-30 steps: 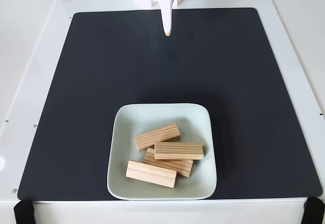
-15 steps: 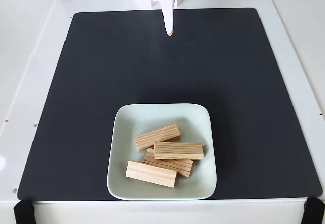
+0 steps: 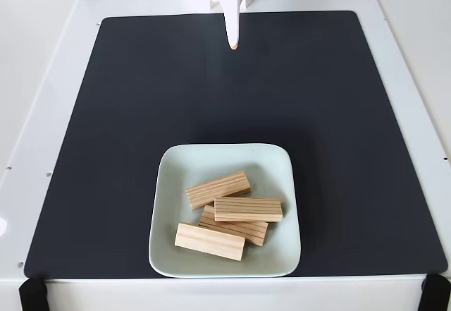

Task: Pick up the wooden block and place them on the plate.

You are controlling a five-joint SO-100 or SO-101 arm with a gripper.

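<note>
You have all four wooden blocks [image 3: 229,216] lying in the plate [image 3: 169,177] near the mat's front edge, while your gripper [image 3: 233,43], fingers together and empty, hangs well apart at the back.

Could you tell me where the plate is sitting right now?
In the fixed view, the plate sits on the black mat near its front edge, slightly left of centre, holding four wooden blocks.
</note>
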